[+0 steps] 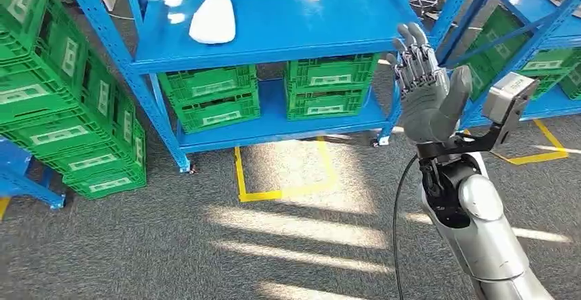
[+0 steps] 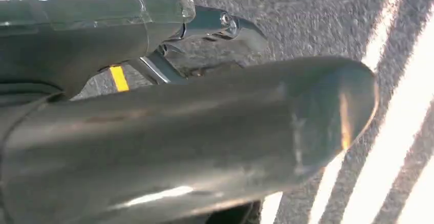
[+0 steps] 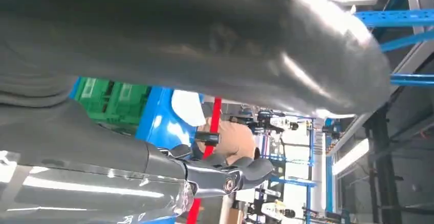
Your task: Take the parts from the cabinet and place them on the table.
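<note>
Currently the white part [image 1: 214, 18] lies on the top shelf of the blue cabinet [image 1: 274, 33], towards its far left, and the right hand [image 1: 426, 88] is raised near the shelf's right end, well apart from the part, fingers straight and spread, holding nothing. The left hand [image 2: 204, 132] is open and holds nothing. To grasp well, I judge the right hand must travel left over the shelf and close around the part's wide lower body, not its narrow tip.

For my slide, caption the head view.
Right hand raised, open, near blue shelf holding a white part.
</note>
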`<state>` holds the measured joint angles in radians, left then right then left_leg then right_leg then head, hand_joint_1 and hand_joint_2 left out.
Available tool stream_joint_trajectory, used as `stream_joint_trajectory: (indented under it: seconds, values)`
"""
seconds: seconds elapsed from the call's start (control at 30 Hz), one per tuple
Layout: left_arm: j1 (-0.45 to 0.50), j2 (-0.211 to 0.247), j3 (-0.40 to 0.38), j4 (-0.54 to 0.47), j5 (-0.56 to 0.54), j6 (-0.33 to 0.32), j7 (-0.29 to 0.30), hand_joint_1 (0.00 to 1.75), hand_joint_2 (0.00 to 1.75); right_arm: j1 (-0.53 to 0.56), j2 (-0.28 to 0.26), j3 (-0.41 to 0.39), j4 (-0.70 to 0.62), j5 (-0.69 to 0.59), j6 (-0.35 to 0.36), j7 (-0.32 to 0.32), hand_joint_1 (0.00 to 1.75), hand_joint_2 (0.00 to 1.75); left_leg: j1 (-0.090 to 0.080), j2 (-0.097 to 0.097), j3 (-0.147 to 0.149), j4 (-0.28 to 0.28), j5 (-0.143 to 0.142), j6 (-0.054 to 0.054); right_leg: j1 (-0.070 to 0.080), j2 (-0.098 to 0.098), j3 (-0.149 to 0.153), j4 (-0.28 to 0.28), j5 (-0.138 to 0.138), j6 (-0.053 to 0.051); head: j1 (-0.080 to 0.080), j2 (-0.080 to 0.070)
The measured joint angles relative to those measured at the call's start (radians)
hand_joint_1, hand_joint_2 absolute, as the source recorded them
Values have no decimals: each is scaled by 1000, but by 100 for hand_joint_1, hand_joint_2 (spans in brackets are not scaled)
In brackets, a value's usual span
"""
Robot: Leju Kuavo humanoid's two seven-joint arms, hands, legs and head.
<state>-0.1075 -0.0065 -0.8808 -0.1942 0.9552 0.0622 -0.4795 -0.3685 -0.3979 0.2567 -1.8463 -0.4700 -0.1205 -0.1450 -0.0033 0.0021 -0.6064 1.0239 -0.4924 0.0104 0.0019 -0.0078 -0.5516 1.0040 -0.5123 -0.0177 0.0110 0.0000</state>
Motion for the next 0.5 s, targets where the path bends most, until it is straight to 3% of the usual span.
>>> stream_joint_trajectory:
  seconds: [0.17, 0.23, 0.3, 0.37, 0.5]
  values:
    - [-1, -1, 0, 0, 0, 0, 0, 0, 0, 0, 0, 0, 0, 0, 0, 0, 0, 0, -3, 0, 0, 0, -6, 9, -1, -1, 5, -9, 1, 4, 6, 0]
    - [-1, -1, 0, 0, 0, 0, 0, 0, 0, 0, 0, 0, 0, 0, 0, 0, 0, 0, -4, 1, 1, 0, -8, 12, -3, -1, 6, -12, 1, 16, 9, 0]
    - [-1, -1, 0, 0, 0, 0, 0, 0, 0, 0, 0, 0, 0, 0, 0, 0, 0, 0, -5, 1, 1, 0, -8, 13, -4, -1, 6, -13, 1, 18, 12, 0]
    - [-1, 0, 0, 0, 0, 0, 0, 0, 0, 0, 0, 0, 0, 0, 0, 0, 0, 0, -5, 1, 1, 0, -8, 13, -5, -1, 7, -14, 0, 31, 14, 0]
    - [-1, 0, 0, 0, 0, 0, 0, 0, 0, 0, 0, 0, 0, 0, 0, 0, 0, 0, -5, 3, 2, 0, -8, 13, -4, -1, 7, -15, 0, 31, 13, 0]
